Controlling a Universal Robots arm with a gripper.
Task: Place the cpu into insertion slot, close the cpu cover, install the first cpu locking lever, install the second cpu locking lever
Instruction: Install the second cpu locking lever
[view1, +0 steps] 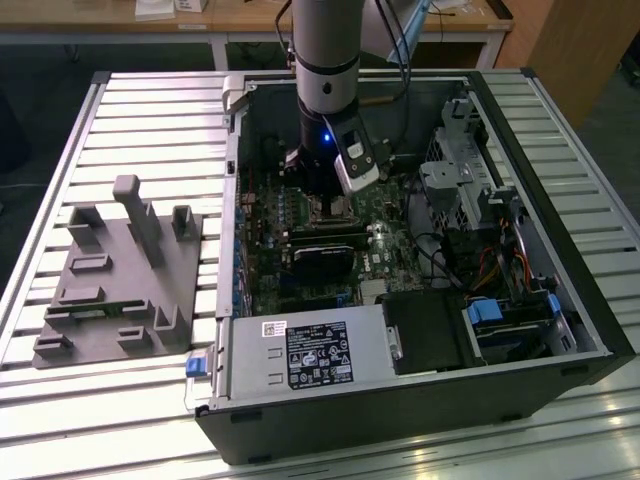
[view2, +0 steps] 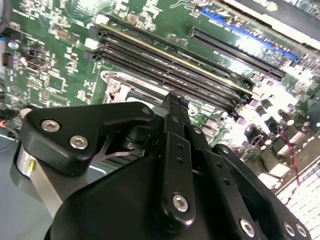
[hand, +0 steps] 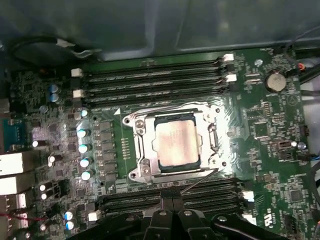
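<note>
While the arm stands over the open computer case in the exterior view, the gripper reaches down to the green circuit board in the middle of the case. In the first wrist view the cpu lies flat in the insertion slot, its faintly reflective silvery-beige top facing up and its edges square with the socket rim. Its outline is nearly square, so no long axis can be made out. The cpu cover, a thin silver frame, lies down around the chip, which shows through its window. A thin metal lever runs slantwise from the socket's near corner toward the gripper. Long black memory slots run parallel along both sides of the socket. In both wrist views the gripper's black fingers are pressed together, nothing visibly held between them. A grey fixture block sits on the slatted table, at the exterior view's left of the case.
</note>
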